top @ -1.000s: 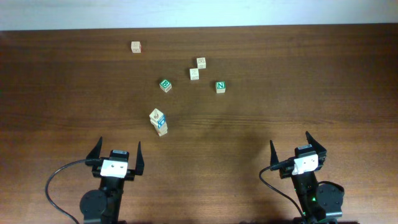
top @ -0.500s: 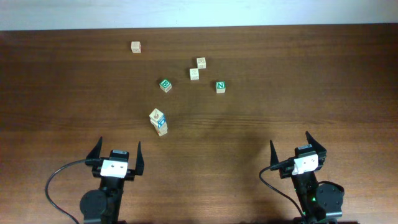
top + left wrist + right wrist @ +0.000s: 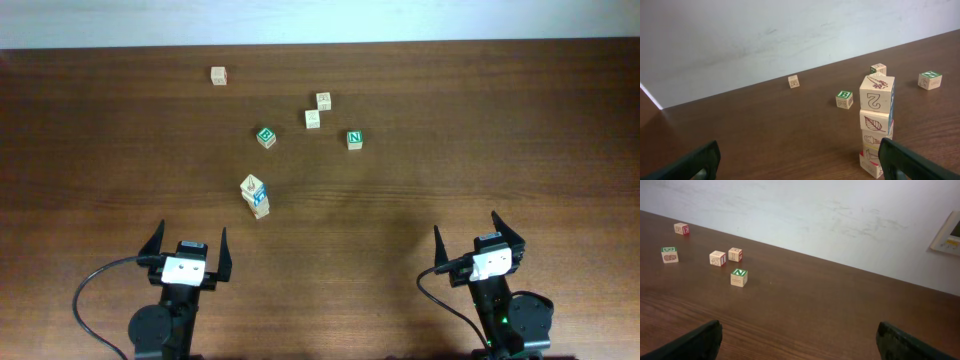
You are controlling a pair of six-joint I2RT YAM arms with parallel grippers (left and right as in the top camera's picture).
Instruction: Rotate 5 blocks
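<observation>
Left gripper (image 3: 191, 230) and right gripper (image 3: 466, 224) wide, empty; blocks (image 3: 877, 122) stacked five high

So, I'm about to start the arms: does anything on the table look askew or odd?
Yes: the stack of blocks ahead of the left gripper is uneven. Its cubes are twisted against one another, and the bottom one sits skewed under the rest. Nothing else stands out.
</observation>
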